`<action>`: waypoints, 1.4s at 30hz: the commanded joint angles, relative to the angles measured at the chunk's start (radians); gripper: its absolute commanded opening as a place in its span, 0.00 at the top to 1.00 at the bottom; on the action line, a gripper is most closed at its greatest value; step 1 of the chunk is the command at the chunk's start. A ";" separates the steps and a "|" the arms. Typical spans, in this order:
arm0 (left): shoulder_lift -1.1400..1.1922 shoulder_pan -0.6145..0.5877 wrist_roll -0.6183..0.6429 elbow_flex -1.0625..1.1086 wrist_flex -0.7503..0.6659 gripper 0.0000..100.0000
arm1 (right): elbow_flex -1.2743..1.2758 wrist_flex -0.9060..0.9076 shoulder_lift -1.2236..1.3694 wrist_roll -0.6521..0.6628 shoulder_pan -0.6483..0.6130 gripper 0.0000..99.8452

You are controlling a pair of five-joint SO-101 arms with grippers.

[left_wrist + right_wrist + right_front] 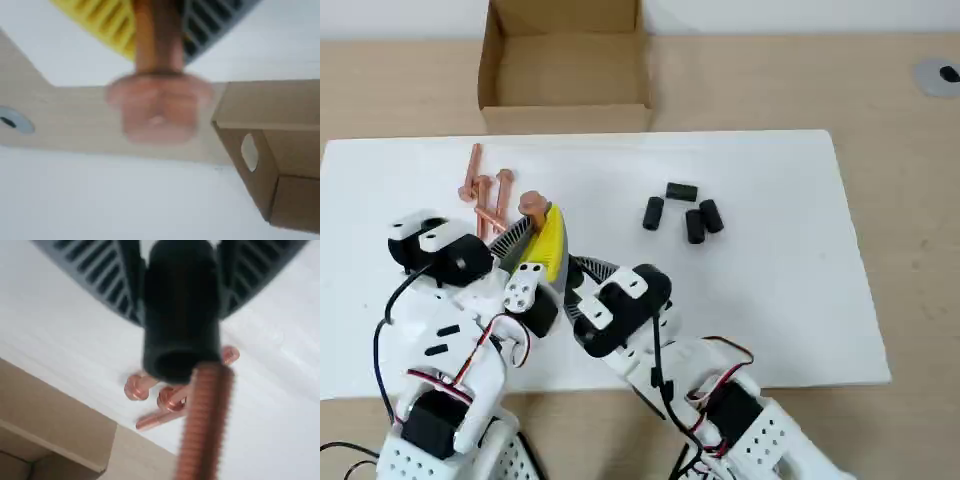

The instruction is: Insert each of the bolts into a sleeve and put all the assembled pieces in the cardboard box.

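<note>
A sleeve is being clamped in the right hand. A bolt is being gripped by its shank in the left hand, with its threaded tip just beside the sleeve's mouth, not yet inside. Insertion is judged to be the step in hand: the tip is needing to be lined up with the bore, then pushed in. Farther off, loose bolts and four sleeves are lying on the sheet, the box beyond.

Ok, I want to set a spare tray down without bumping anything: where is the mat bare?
Widest bare patch: the right of the mat, between the loose sleeves and its edge. A narrower gap: between the loose bolts and those sleeves. Crowded: near left, where the left arm and right arm meet.
</note>
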 commanded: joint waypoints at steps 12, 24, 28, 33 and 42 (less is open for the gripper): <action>-0.008 0.000 0.057 0.034 -0.068 0.99 | -0.001 -0.035 -0.022 -0.051 0.013 0.99; -0.008 -0.008 0.021 0.169 -0.184 0.99 | -0.001 -0.034 -0.022 -0.048 0.013 0.99; -0.008 0.002 0.023 0.126 -0.095 0.99 | -0.001 -0.031 -0.022 -0.048 0.015 0.99; -0.007 0.003 0.021 0.006 0.043 0.99 | -0.001 -0.029 -0.022 -0.048 0.015 0.99; -0.005 -0.066 -0.017 -0.195 0.175 0.99 | -0.001 -0.028 -0.021 -0.044 0.018 0.99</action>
